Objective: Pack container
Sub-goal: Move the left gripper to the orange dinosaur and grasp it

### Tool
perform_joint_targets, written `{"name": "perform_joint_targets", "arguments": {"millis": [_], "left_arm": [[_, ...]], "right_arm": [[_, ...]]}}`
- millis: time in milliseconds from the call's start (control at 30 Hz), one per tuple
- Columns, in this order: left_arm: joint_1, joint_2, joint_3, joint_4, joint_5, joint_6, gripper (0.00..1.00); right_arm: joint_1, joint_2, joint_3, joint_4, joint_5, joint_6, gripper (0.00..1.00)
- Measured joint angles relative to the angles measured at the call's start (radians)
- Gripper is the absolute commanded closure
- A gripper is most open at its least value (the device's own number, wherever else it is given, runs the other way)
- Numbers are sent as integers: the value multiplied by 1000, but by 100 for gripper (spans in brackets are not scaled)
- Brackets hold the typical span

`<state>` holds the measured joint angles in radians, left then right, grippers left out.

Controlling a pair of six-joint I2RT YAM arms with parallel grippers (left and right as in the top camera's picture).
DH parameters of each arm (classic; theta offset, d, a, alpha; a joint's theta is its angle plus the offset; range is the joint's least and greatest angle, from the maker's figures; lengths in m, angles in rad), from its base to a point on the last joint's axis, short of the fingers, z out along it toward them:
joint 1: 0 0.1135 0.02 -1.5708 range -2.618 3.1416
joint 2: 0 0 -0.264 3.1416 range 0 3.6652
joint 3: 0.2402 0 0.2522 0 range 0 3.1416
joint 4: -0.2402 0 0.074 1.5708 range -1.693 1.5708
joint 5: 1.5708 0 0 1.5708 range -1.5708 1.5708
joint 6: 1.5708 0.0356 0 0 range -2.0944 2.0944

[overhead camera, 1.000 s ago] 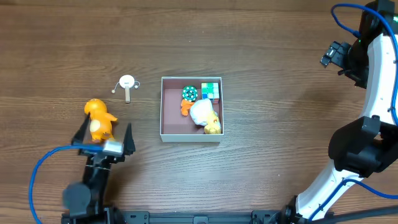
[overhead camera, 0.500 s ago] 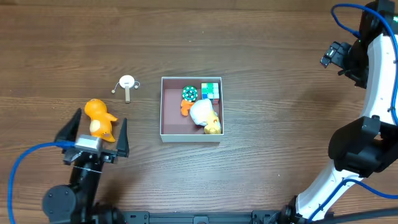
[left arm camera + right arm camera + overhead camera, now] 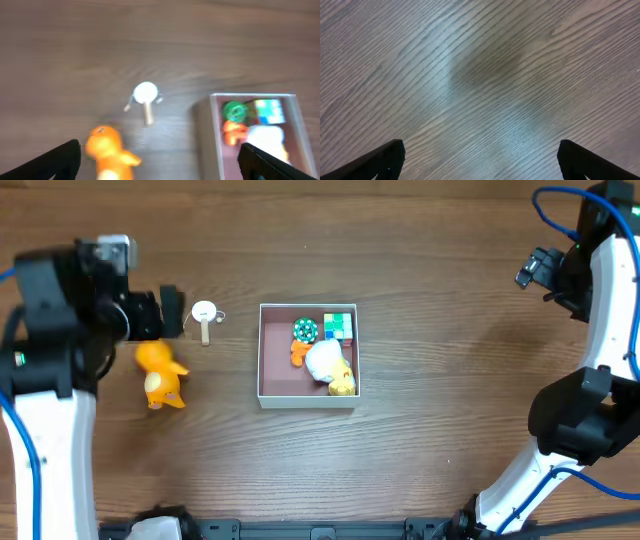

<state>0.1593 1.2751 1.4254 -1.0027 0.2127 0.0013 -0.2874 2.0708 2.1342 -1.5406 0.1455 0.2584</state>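
Left claw (image 3: 160, 165), risen from the near edge, hangs spread above the orange toy (image 3: 160, 372); right claw (image 3: 480, 162) spread; container (image 3: 278, 380), centre of the table (image 3: 440, 270), part-filled: I judge it light, flimsy, best pinched by one wall.

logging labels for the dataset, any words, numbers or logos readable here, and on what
No text can be read in any view.
The container, the toys in it and the orange toy show no lettering.
The small white round piece may carry a faint mark, too small to read; the left wrist view is blurred.
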Motion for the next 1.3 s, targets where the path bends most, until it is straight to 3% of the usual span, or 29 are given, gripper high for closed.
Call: {"name": "perform_joint_targets", "arguments": {"millis": [100, 233, 367, 667, 967, 1300], "left_arm": [[0, 105, 29, -40, -95, -24, 0], [28, 260, 32, -158, -203, -245, 0], [41, 382, 33, -192, -225, -317, 0], [41, 536, 34, -374, -238, -324, 0], [41, 635, -1, -332, -270, -324, 0], [41, 635, -183, -127, -241, -229, 0]], "right_arm": [[0, 0, 0, 0, 0, 0, 0], [0, 0, 0, 1, 0, 0, 0], [0, 0, 0, 0, 0, 0, 0], [0, 0, 0, 0, 0, 0, 0], [0, 0, 0, 0, 0, 0, 0], [0, 0, 0, 0, 0, 0, 0]]}}
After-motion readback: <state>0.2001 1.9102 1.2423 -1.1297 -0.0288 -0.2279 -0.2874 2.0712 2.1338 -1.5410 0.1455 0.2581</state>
